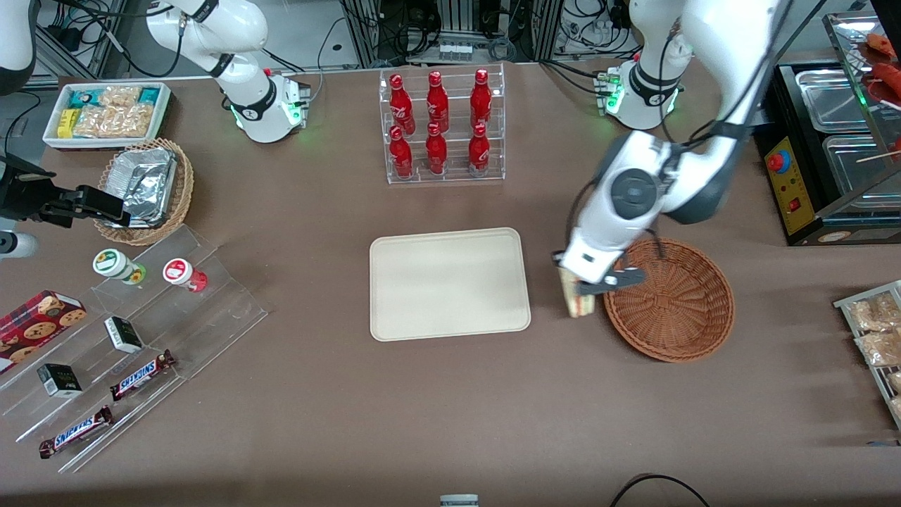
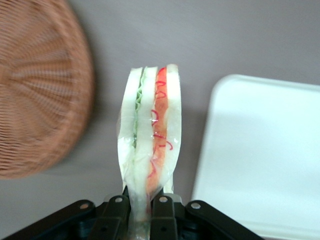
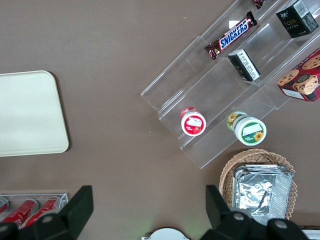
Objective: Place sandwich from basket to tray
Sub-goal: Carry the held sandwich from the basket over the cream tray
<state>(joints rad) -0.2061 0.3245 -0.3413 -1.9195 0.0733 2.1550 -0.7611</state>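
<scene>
Brown tabletop (image 1: pixel 422 408) carries the whole scene, and over the bare strip of it between the two task containers the sandwich (image 2: pixel 150 135) is held clear of the surface. It is gripped at its narrow end, with its cut side turned to the wrist camera, so that the pale bread, the green layer and the red filling are seen edge-on. The hand (image 2: pixel 141 212) is closed on that end, one black finger on each bread face; pinching across the flat faces, it may be judged, keeps the wedge from slipping or splaying.

In the front view the sandwich (image 1: pixel 578 301) hangs just outside the rim of the basket (image 1: pixel 676 303), which is seen to hold nothing else. The tray (image 1: pixel 449 283) lies near, toward the parked arm's end of the tabletop, and is bare.

The hand (image 1: pixel 588 289) is carried low by the left arm (image 1: pixel 633 197), whose forearm slopes down from above the basket toward the tray. The lift out of the basket appears done; a sideways carry over the tray's rim and a release seem to be what is left.
</scene>
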